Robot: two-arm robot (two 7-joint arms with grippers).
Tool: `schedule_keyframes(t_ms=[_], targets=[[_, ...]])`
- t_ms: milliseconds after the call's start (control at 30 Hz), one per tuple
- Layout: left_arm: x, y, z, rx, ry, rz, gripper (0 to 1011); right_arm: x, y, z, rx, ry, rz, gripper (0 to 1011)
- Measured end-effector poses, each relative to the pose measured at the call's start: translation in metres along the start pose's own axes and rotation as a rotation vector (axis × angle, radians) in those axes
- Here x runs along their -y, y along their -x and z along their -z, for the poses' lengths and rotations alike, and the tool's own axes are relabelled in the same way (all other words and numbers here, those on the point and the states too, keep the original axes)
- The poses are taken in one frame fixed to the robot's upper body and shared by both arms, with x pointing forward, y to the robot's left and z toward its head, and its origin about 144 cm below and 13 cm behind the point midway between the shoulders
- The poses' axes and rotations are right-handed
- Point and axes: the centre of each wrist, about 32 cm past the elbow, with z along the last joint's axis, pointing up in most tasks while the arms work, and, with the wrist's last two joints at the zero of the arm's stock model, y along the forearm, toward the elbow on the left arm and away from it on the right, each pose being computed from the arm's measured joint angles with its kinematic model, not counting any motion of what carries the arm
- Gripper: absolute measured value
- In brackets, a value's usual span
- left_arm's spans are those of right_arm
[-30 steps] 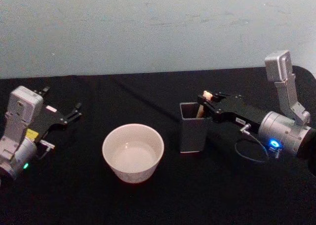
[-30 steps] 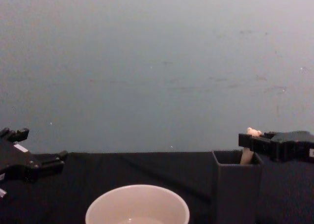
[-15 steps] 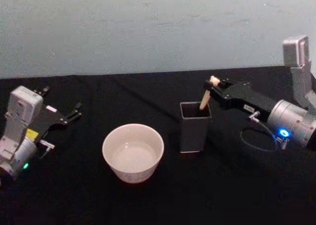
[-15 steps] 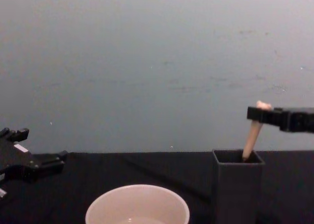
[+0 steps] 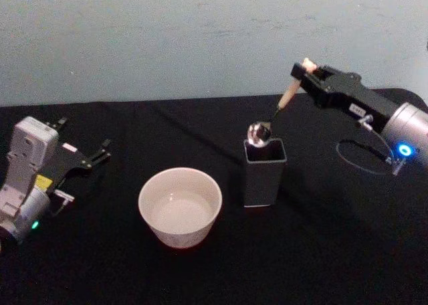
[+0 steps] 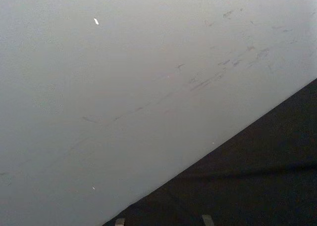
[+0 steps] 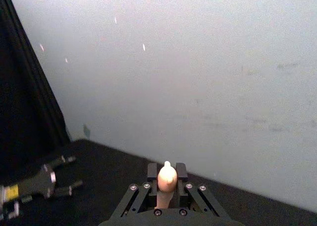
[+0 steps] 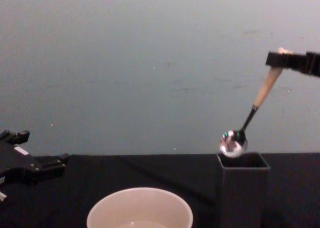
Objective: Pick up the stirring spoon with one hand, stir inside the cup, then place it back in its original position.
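Head view — right gripper [image 5: 306,69] with fingers clamping the stirring spoon [image 5: 281,106], bowl just over the holder [image 5: 262,179] — left gripper [image 5: 85,135] fingers spread

Shiny metal bowl, matt beige handle on stirring spoon [image 5: 286,97]; cup [image 5: 177,235] smooth; holder [image 5: 261,184] matt.

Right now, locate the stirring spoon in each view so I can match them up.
Head view: stirring spoon right of centre, tilted, bowl just above the dark holder, handle in the right pincer.
Chest view: upper right, spoon slanting down to the holder's mouth.
Right wrist view: bear-head tip between the pincer's fingers.
Left wrist view: faces wall and black table.
Shared landmark: the black table's edge against the pale wall.
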Motion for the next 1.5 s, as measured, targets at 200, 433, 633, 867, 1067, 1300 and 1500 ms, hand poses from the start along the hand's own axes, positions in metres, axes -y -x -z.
schedule_keyframes(t_ms=[200, 433, 633, 867, 1067, 1300, 1500], targets=[[0.0, 0.0, 0.0, 0.0, 0.0, 0.0, 1001, -0.01, 0.004, -0.009, -0.027, -0.055, -0.02, 216], [0.0, 0.0, 0.0, 0.0, 0.0, 0.0, 1001, -0.029, 0.014, -0.006, -0.056, -0.045, -0.067, 216], [0.0, 0.0, 0.0, 0.0, 0.0, 0.0, 1001, -0.043, 0.024, 0.007, -0.072, 0.0, -0.103, 216], [0.0, 0.0, 0.0, 0.0, 0.0, 0.0, 1001, -0.05, 0.038, 0.02, -0.046, 0.035, -0.156, 216], [0.0, 0.0, 0.0, 0.0, 0.0, 0.0, 1001, -0.05, 0.048, 0.032, 0.031, 0.06, -0.196, 216], [0.0, 0.0, 0.0, 0.0, 0.0, 0.0, 1001, -0.047, 0.057, 0.049, 0.125, 0.096, -0.243, 216], [0.0, 0.0, 0.0, 0.0, 0.0, 0.0, 1001, -0.044, 0.061, 0.059, 0.162, 0.124, -0.28, 216]])
